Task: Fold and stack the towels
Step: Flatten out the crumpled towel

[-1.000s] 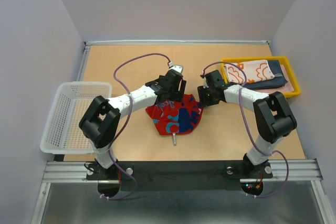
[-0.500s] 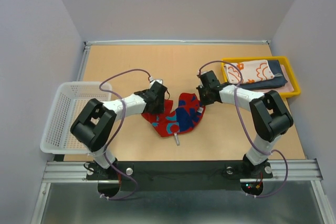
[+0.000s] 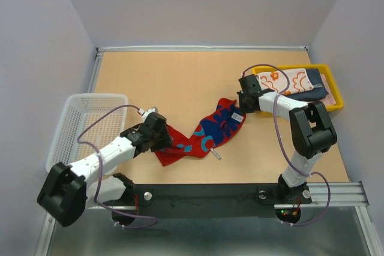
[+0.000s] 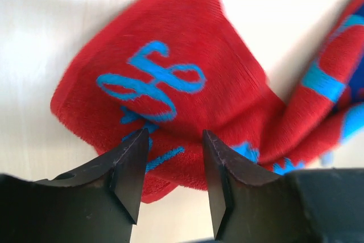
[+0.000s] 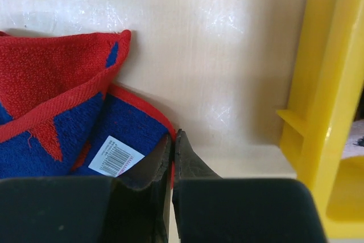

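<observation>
The red towel with blue patches [image 3: 204,133] lies stretched in a band across the table between my two grippers. My left gripper [image 3: 162,142] is over its near-left end: in the left wrist view the jaws [image 4: 176,138] stand open just over a thick red fold [image 4: 187,83]. At the far-right corner, my right gripper [image 3: 243,109] is shut on the towel's edge. In the right wrist view its fingers [image 5: 174,138] pinch the red hem next to a white label [image 5: 115,156]. An orange-and-white towel [image 3: 285,80] lies folded on a navy one [image 3: 312,94].
The folded towels lie in a yellow tray [image 3: 336,91] at the far right, and its wall [image 5: 324,83] stands just right of my right gripper. A white mesh basket [image 3: 96,96] hangs over the table's left edge, close to my left arm.
Only my right gripper has closed on the red towel. The left arm swung toward the near left and the right gripper moved toward the tray, so the bunched towel is drawn out into a long band.
</observation>
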Controlling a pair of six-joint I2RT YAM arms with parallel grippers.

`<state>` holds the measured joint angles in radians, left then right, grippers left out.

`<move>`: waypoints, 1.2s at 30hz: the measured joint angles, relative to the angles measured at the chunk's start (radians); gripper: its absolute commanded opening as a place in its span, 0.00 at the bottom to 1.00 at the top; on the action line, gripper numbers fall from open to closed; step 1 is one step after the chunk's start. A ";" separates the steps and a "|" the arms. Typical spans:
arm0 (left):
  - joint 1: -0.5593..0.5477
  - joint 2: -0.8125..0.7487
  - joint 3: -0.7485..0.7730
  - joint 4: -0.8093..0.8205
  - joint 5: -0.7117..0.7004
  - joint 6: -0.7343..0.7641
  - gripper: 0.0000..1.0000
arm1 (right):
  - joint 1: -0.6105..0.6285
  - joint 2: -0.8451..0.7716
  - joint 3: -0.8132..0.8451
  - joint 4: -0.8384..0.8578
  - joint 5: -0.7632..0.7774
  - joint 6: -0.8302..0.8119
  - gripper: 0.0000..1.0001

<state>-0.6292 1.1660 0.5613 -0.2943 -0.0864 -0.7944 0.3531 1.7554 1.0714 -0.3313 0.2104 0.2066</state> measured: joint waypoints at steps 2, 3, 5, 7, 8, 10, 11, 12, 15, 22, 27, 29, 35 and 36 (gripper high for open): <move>-0.002 -0.088 -0.010 -0.046 0.002 -0.046 0.57 | 0.000 0.011 0.001 0.000 0.000 0.000 0.00; -0.004 -0.127 -0.010 -0.060 0.000 -0.061 0.61 | 0.000 0.018 0.001 -0.001 0.000 0.000 0.01; -0.006 -0.163 -0.002 -0.082 -0.002 -0.077 0.74 | 0.000 0.023 0.003 0.002 0.003 -0.001 0.00; -0.015 -0.148 0.030 -0.111 -0.008 -0.069 0.82 | 0.000 0.024 0.005 0.002 0.003 -0.005 0.01; -0.032 -0.108 0.079 -0.130 -0.015 -0.048 0.85 | 0.000 0.024 0.005 0.002 0.003 -0.009 0.00; -0.062 -0.027 0.164 -0.133 -0.029 -0.008 0.86 | 0.000 0.026 0.008 0.002 0.003 -0.016 0.00; -0.079 0.016 0.216 -0.126 -0.033 0.021 0.87 | 0.000 0.026 0.008 0.002 0.003 -0.019 0.00; -0.100 0.072 0.269 -0.109 -0.035 0.051 0.87 | 0.000 0.026 0.008 0.002 0.002 -0.022 0.01; -0.150 0.229 0.426 -0.073 -0.042 0.157 0.87 | 0.000 0.026 0.008 0.002 -0.003 -0.032 0.00; -0.214 0.596 0.716 0.063 0.020 0.362 0.86 | 0.000 0.026 0.008 0.002 -0.017 -0.036 0.01; -0.213 0.760 0.805 0.066 0.027 0.407 0.77 | -0.003 0.026 0.008 0.003 -0.024 -0.038 0.01; -0.213 0.792 0.806 0.053 0.021 0.412 0.76 | -0.005 0.026 0.008 0.003 -0.027 -0.038 0.01; -0.213 0.811 0.806 0.024 -0.039 0.410 0.63 | -0.005 0.026 0.008 0.003 -0.034 -0.038 0.00; -0.213 0.811 0.801 0.024 -0.052 0.407 0.58 | -0.005 0.026 0.008 0.003 -0.034 -0.038 0.01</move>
<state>-0.8425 1.9766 1.3628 -0.2703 -0.1387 -0.3878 0.3481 1.7809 1.0794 -0.3283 0.1764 0.1684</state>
